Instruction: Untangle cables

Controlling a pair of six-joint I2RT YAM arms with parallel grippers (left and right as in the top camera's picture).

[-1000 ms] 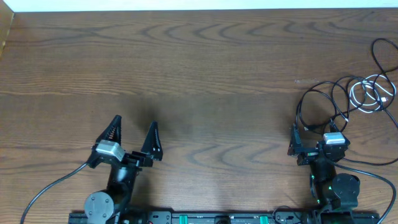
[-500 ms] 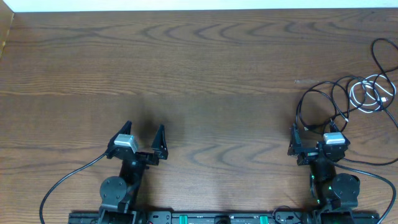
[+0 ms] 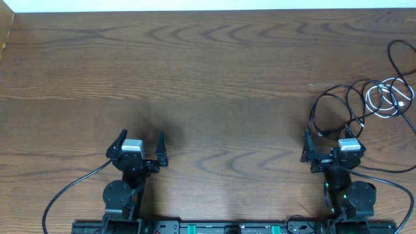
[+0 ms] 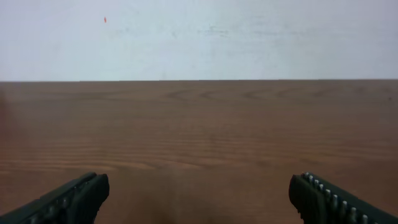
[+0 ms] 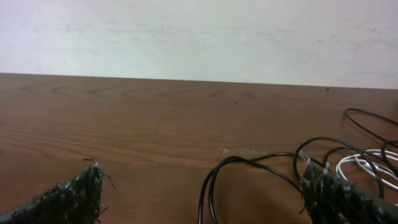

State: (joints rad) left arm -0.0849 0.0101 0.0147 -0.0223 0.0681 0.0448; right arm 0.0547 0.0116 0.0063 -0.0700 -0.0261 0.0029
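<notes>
The cables lie tangled at the table's right side. A black cable point(image 3: 328, 97) loops from near my right gripper toward a coiled white cable point(image 3: 383, 101); another black cable point(image 3: 396, 58) runs off the right edge. In the right wrist view the black loops point(image 5: 249, 165) lie between my open fingers and the white cable point(image 5: 367, 168) lies at the far right. My right gripper point(image 3: 329, 138) is open and empty, just in front of the black loops. My left gripper point(image 3: 139, 138) is open and empty at the front left, far from the cables; its fingers point(image 4: 199, 199) frame bare wood.
The brown wooden table point(image 3: 208, 71) stretches to a pale wall at the back. The arms' own black wires trail off the front edge by each base point(image 3: 65, 195).
My left gripper has moved down toward the table and turned to face straight ahead, still open. The right arm and the cables have not moved.
</notes>
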